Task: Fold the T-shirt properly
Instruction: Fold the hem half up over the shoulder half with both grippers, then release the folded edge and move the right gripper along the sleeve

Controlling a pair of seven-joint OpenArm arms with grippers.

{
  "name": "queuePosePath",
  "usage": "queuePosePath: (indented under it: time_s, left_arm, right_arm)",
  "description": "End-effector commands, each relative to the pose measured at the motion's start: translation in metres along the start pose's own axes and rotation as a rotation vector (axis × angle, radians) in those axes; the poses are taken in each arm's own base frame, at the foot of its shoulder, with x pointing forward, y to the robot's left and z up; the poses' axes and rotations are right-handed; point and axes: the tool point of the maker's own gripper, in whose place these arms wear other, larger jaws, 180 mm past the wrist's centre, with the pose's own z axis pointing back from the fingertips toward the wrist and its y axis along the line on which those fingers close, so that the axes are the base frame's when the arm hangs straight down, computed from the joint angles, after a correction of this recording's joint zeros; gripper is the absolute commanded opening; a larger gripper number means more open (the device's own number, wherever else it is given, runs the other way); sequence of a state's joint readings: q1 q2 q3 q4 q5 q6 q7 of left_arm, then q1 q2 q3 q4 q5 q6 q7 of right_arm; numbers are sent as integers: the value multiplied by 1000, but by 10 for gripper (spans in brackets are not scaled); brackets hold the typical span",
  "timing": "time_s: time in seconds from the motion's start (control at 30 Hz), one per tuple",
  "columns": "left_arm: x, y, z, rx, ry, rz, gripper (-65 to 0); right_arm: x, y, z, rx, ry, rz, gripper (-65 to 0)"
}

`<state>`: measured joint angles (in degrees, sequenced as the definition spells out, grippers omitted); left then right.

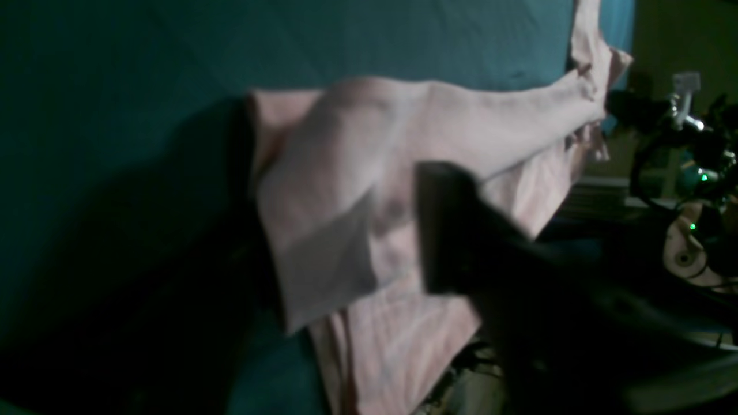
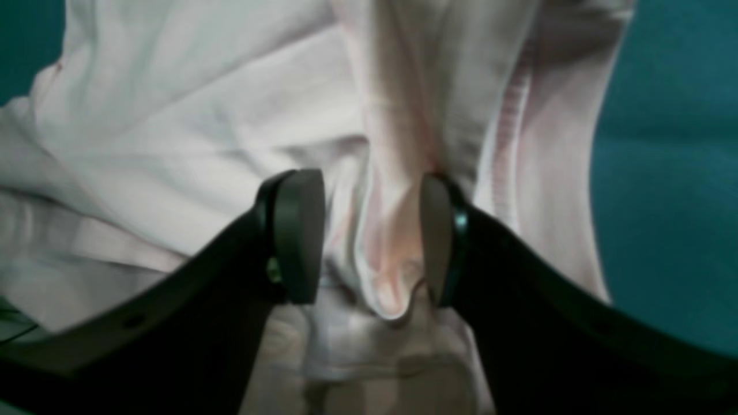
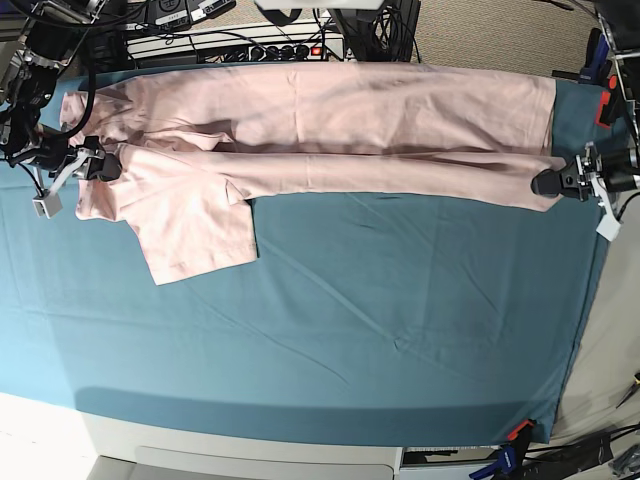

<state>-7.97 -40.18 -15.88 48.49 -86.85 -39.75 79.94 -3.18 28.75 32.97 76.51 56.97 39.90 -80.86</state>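
T-shirt [image 3: 330,130] lies stretched lengthwise along far edge of teal sheet [image 3: 350,320], folded in half, one sleeve [image 3: 195,235] sticking out.

R gripper [image 2: 372,236]: jaws apart, cloth ridge between pads, not pinched.

L gripper [image 3: 550,183] at hem end; jaws apart.

Risk: fold springs back or bunches on release; sleeve left out.

No readable text.
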Motion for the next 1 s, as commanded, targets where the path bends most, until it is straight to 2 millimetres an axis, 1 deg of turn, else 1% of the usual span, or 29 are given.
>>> queuePosePath:
  time_s: [0.0, 0.1, 0.2, 0.23, 0.3, 0.37, 0.4, 0.47, 0.53, 0.67, 0.73, 0.8, 0.9, 0.97]
  left_arm:
    - [7, 7, 15, 54, 9, -31, -306]
    - [17, 5, 26, 73, -2, -65, -306]
    - [34, -6, 36, 83, -31, -135, -306]
    - [40, -11, 38, 84, -40, -165, -306]
    - [50, -24, 41, 82, -55, -229, -307]
    - [57, -36, 40, 78, -56, -289, -307]
    - [60, -42, 39, 76, -56, -316, -307]
    - [64, -51, 39, 73, -57, -358, -307]
    - [66, -57, 39, 72, -58, -384, -307]
    - [67, -57, 39, 72, -57, -389, -307]
    - [66, -57, 39, 72, -56, -387, -307]
    - [66, -57, 39, 72, -56, -387, -307]
    - [66, -57, 39, 71, -56, -387, -307]
    - [66, -57, 39, 72, -56, -387, -307]
  right_arm:
    - [27, 3, 14, 20, -86, 29, -376]
    - [53, 17, 20, 95, -186, 26, -376]
    - [82, 21, 25, 97, -252, 52, -376]
    - [91, 19, 26, 76, -262, 65, -376]
    - [110, 9, 24, -5, -281, 86, -376]
    - [129, 1, 16, -44, -328, 58, -376]
    - [135, -1, 9, -40, -341, 20, -376]
    - [143, 1, -9, 17, -351, -59, -376]
    - [149, 5, -29, 90, -344, -143, -376]
    - [154, 14, -66, 200, -314, -289, -376]
    - [151, 16, -82, 213, -279, -330, -376]
    - [142, 20, -95, 216, -223, -346, -376]
    - [128, 23, -106, 187, -141, -333, -376]
    - [119, 19, -110, 139, -85, -313, -376]
